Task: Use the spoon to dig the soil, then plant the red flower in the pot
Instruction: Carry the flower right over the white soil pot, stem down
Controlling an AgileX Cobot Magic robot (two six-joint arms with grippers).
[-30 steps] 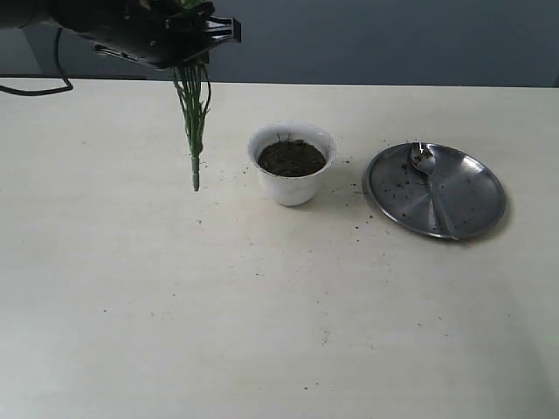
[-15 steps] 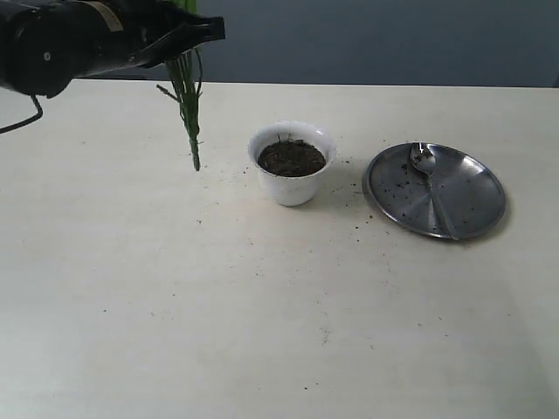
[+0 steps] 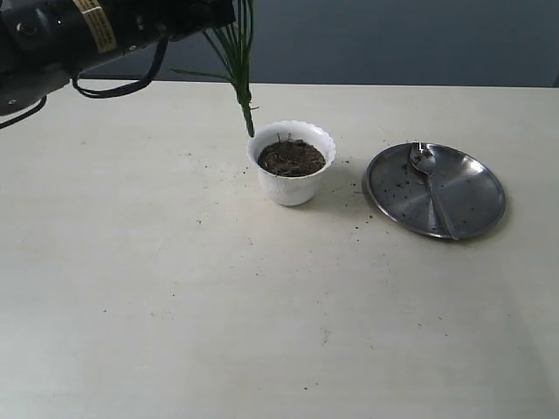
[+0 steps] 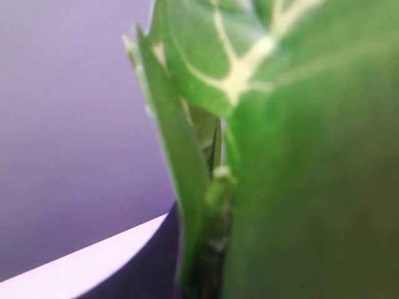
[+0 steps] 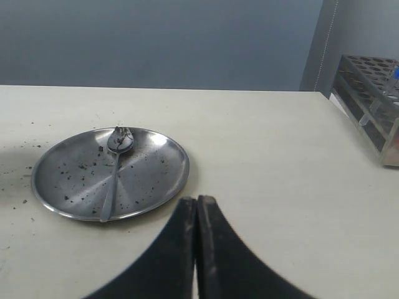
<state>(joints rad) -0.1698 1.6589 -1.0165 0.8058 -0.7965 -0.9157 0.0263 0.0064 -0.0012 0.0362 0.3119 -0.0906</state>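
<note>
The white scalloped pot (image 3: 291, 188) stands mid-table, filled with dark soil (image 3: 292, 158). Only the green stems of the red flower (image 3: 238, 61) show in the exterior view; they hang from my left gripper (image 3: 218, 13) at the top edge, tips just above the pot's back left rim. Its bloom is out of view. Green leaves (image 4: 299, 156) fill the left wrist view and hide the fingers. The spoon (image 3: 430, 179) lies on the steel plate (image 3: 472, 196). My right gripper (image 5: 197, 199) is shut and empty, held well above the table.
Soil crumbs are scattered on the table around the pot and across the steel plate (image 5: 149, 174). A test tube rack (image 5: 371, 106) stands at the table's edge beyond the right gripper. The left arm's black body spans the top left of the exterior view.
My left arm has swung right with the flower. The stem tips rose and moved from left of the pot to just above its rim. Pot, spoon and plate stayed put.
</note>
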